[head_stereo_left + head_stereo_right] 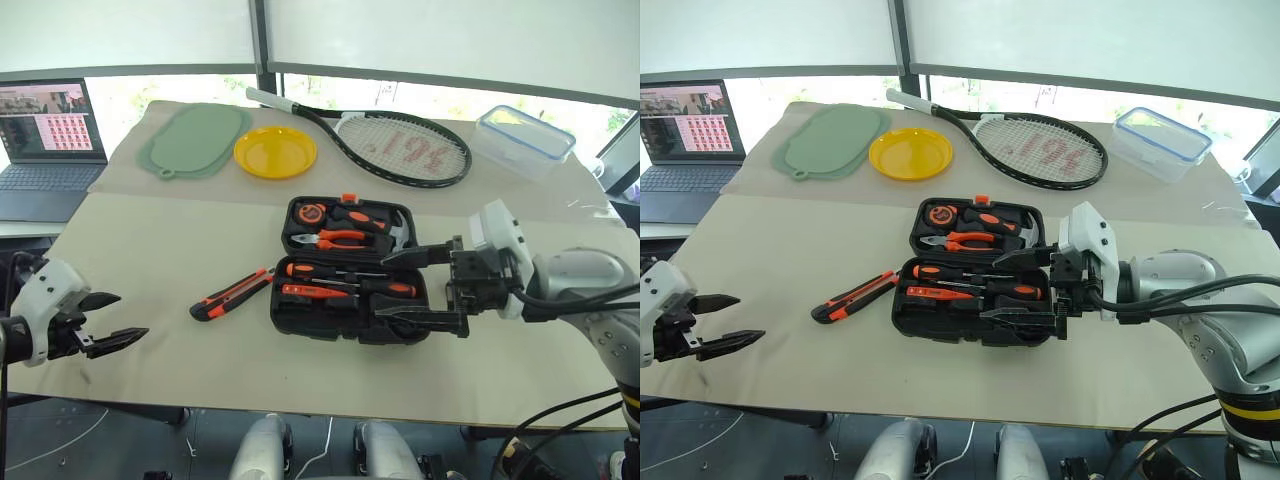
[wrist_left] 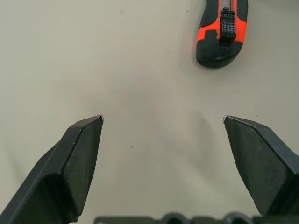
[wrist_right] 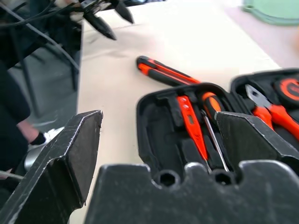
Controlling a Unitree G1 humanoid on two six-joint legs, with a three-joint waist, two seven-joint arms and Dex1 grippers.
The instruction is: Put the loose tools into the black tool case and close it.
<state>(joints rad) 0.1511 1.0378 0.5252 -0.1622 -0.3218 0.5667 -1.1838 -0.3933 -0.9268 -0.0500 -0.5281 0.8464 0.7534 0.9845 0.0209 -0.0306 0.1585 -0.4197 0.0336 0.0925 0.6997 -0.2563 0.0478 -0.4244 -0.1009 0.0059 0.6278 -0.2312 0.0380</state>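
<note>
From the head, the beige surface (image 1: 150, 250) stands before bright windows with white blinds. At its far side lie a green mat (image 1: 195, 140), a yellow plate (image 1: 275, 152), a racket (image 1: 400, 145) and a clear box (image 1: 523, 140); a laptop (image 1: 45, 150) sits beyond the far left corner. The case (image 1: 350, 270) lies open at the middle, its far half holding pliers (image 1: 335, 238), a hammer (image 1: 398, 235) and a tape roll (image 1: 311, 213), its near half the screwdrivers (image 1: 345, 282). The knife (image 1: 232, 294) lies loose just left of the case, slanted. The left tool (image 1: 112, 318) hangs over the near left edge, well apart from the knife, its fingers spread and empty. The right arm reaches in from the right, its tool (image 1: 415, 287) pointing left over the case's right end, fingers spread, one above the other, pinching nothing.

The left wrist view looks down on bare surface between spread fingers (image 2: 79, 158), with the knife's butt end (image 2: 219, 32) beyond them.

The right wrist view looks along the case's near half (image 3: 159, 126): a red screwdriver (image 3: 192, 126) in its recess beside a thin steel shaft, the knife beyond, and the left tool (image 3: 107, 18) far off at the surface's edge.
</note>
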